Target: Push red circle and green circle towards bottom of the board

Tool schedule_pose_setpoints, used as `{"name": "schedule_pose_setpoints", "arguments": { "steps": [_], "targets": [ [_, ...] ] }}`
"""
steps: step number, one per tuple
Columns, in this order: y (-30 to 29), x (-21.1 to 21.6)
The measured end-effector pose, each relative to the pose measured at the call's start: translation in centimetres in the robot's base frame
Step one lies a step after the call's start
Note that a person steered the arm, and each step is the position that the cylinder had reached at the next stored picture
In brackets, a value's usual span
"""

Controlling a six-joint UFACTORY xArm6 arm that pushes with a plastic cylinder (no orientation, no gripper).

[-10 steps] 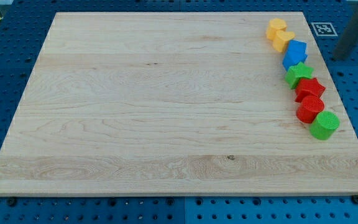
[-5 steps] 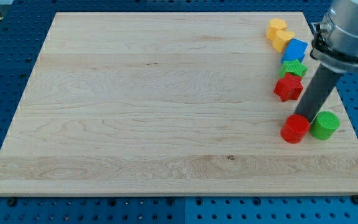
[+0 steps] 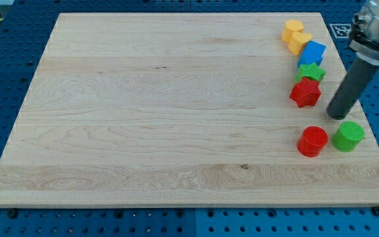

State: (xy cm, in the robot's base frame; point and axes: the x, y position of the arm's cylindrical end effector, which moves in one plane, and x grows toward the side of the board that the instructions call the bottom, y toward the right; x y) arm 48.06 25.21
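Note:
The red circle (image 3: 312,141) and the green circle (image 3: 347,135) lie side by side near the board's right edge, below the other blocks. My tip (image 3: 337,116) stands just above the green circle and up-right of the red circle, with a small gap to both. The rod rises toward the view's top right.
A column of blocks runs along the board's right side: red star (image 3: 305,93), green star (image 3: 310,71), blue block (image 3: 313,51) and two yellow blocks (image 3: 297,37). The wooden board's (image 3: 163,118) right edge is close to the green circle. A marker tag (image 3: 340,29) lies off the board.
The rod entered, swept down past the stars, and pushed the red circle down-left and the green circle down. It has now shifted right, above the green circle.

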Motion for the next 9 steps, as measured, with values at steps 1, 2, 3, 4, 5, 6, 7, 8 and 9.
{"name": "schedule_pose_setpoints", "arguments": {
  "steps": [1, 2, 3, 4, 5, 6, 7, 8, 9],
  "targets": [
    [0.7, 3.2],
    [0.9, 4.5],
    [0.9, 3.3],
    [0.7, 2.9],
    [0.5, 3.1],
    [0.0, 3.2],
    [-2.0, 3.2],
    [-4.3, 2.4],
    [-8.1, 1.8]
  ]
}}
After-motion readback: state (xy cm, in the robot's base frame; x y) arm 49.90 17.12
